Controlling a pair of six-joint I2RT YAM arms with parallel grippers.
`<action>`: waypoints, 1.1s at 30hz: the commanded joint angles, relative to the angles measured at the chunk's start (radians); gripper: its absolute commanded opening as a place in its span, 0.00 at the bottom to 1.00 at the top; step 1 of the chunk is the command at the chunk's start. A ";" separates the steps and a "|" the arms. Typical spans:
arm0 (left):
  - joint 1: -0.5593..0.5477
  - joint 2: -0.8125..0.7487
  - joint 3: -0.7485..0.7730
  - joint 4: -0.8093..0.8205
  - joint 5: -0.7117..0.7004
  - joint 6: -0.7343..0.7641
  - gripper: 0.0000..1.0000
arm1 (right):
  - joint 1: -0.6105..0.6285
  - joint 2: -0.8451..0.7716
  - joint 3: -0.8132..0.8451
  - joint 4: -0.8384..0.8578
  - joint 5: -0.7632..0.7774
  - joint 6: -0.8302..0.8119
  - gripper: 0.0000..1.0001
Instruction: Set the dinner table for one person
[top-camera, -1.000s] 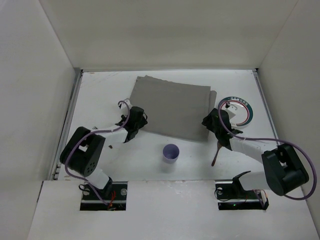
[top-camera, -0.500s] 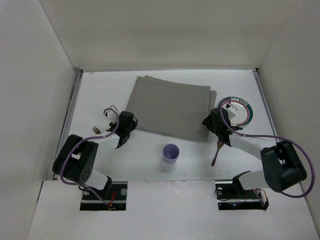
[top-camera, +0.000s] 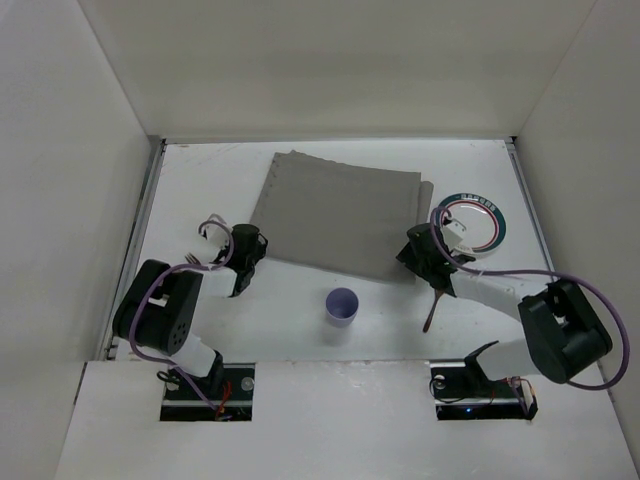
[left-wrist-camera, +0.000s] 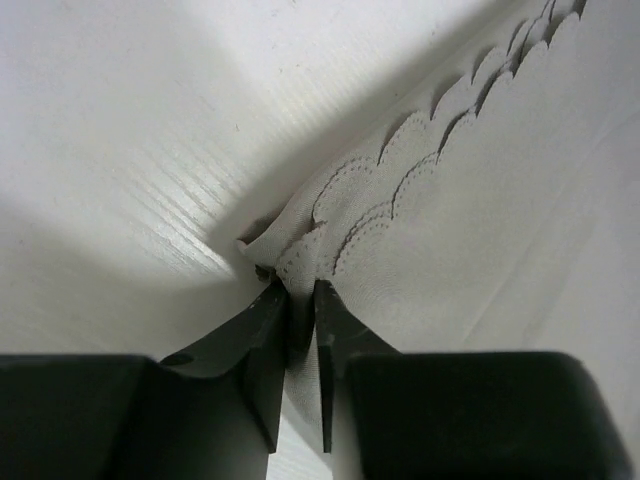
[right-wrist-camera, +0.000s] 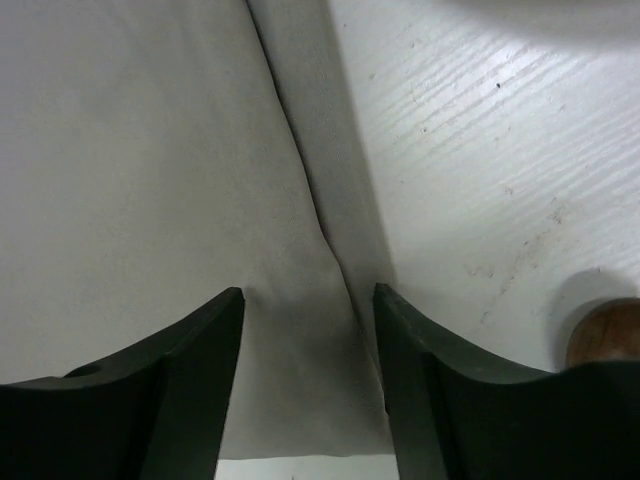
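The dinner table (top-camera: 200, 190) is a white tabletop. A grey cloth mat (top-camera: 340, 210) lies across its middle. My left gripper (top-camera: 245, 246) is shut on the mat's near-left scalloped corner (left-wrist-camera: 345, 235), with the cloth pinched between the jaws (left-wrist-camera: 298, 292). My right gripper (top-camera: 413, 252) is open over the mat's near-right corner (right-wrist-camera: 300, 400), one jaw on each side of the mat's edge fold (right-wrist-camera: 308, 292). A plate with a green rim (top-camera: 497, 222) lies right of the mat. A purple cup (top-camera: 342, 305) stands near the front middle.
A wooden-handled utensil (top-camera: 431, 308) lies by my right arm; its brown bowl end shows in the right wrist view (right-wrist-camera: 605, 332). A fork (top-camera: 190, 259) lies left of my left gripper. White walls stand on three sides.
My left gripper has moved left with the mat's corner in it, drawing that corner leftward. My right gripper has shifted slightly left and to the front onto the mat's near-right corner.
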 joint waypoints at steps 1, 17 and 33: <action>0.011 0.009 -0.057 0.001 0.031 -0.039 0.10 | 0.008 0.029 0.052 -0.004 -0.012 0.027 0.54; 0.003 -0.204 -0.212 -0.126 0.025 -0.013 0.03 | -0.087 0.231 0.252 0.058 -0.093 -0.153 0.14; -0.089 -0.258 -0.191 -0.217 -0.002 -0.003 0.05 | -0.128 0.009 0.046 0.057 -0.087 -0.120 0.07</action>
